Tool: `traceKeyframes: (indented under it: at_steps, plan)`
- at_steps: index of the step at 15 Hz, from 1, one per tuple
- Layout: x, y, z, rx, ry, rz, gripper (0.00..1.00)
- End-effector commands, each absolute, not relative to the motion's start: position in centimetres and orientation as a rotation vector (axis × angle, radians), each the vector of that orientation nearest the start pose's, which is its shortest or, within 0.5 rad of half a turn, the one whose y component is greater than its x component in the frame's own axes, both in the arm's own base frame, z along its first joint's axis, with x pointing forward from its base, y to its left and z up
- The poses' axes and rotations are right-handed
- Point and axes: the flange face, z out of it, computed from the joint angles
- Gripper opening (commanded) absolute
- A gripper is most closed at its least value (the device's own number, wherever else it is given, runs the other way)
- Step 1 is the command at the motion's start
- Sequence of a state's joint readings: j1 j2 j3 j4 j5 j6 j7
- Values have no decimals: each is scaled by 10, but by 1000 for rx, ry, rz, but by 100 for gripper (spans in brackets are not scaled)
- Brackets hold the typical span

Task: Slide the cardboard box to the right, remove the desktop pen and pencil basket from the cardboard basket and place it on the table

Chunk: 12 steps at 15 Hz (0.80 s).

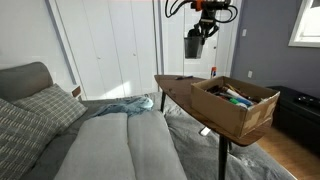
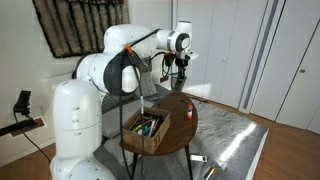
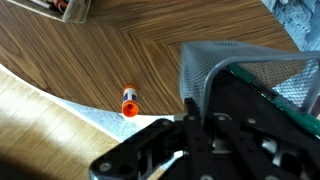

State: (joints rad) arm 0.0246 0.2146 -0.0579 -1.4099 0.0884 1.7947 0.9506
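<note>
The desktop pen and pencil basket [image 1: 194, 46] is a dark mesh cup that hangs in the air above the far part of the table [image 1: 175, 86]. My gripper [image 1: 202, 30] is shut on its rim. In the wrist view the mesh wall [image 3: 240, 65] sits between my black fingers [image 3: 193, 112], with the gripper [image 3: 205, 108] over the wooden table [image 3: 150, 50]. The cardboard box [image 1: 235, 105] lies on the near end of the table and holds colourful items. In both exterior views the cup [image 2: 181, 75] is well above and beyond the box [image 2: 147, 128].
A grey couch [image 1: 90, 140] with a checked cushion stands beside the table. An orange-capped stick [image 3: 129, 102] lies on the table near its edge. The robot's white base [image 2: 85, 120] is close to the table [image 2: 186, 125]. White closet doors are behind.
</note>
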Motion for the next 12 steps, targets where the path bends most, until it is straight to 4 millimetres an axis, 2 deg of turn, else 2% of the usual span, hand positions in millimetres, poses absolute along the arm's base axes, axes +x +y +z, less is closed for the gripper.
traceKeyframes:
  at_steps: [1,2,3,5,7,9,12]
  plan:
    - [641,-11,597,-2630,1429,-180,5]
    - [641,-12,598,-2629,1431,-182,1]
    - [650,-6,585,-2686,1405,-144,1]
    - [666,13,572,-2767,1302,-133,1]
    - [676,29,561,-2842,1279,-117,1]
    - [687,35,555,-2923,1299,-189,1]
    - [702,46,552,-3055,1222,-320,1]
